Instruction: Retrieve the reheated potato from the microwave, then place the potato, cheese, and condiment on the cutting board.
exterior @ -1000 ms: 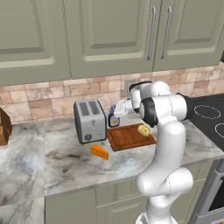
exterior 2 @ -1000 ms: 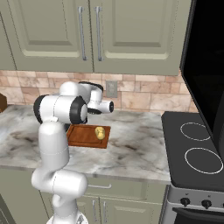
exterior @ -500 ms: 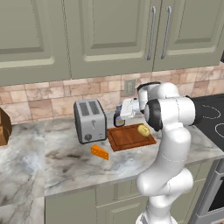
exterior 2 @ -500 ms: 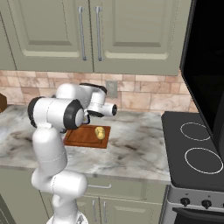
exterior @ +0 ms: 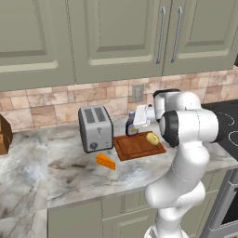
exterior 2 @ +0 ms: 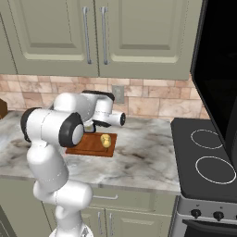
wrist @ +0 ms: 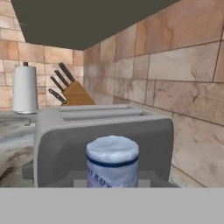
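Observation:
The condiment bottle [exterior: 131, 129], purple-blue with a white cap, is held in my gripper at the back edge of the cutting board [exterior: 135, 147]. My gripper [exterior: 136, 122] holds it from the right, fingers closed around it. Seen from the hand, the bottle [wrist: 112, 161] is close and centred, just in front of the toaster. The yellow potato [exterior: 152, 138] lies on the board's right end, and from the right base it sits [exterior 2: 106, 140] on the board [exterior 2: 90, 150]. The orange cheese wedge [exterior: 106, 161] lies on the counter left of the board. The black microwave [exterior 2: 217, 69] hangs at the right.
The silver toaster [exterior: 95, 128] stands just left of the bottle, against the tiled wall. A knife block [wrist: 73, 91] and a paper towel roll [wrist: 24, 89] stand farther along the counter. A black cooktop [exterior 2: 208, 157] lies to the right.
The upper arm has swung slightly and the hand has shifted a little to the right, carrying the bottle. Potato, cheese and board have not moved.

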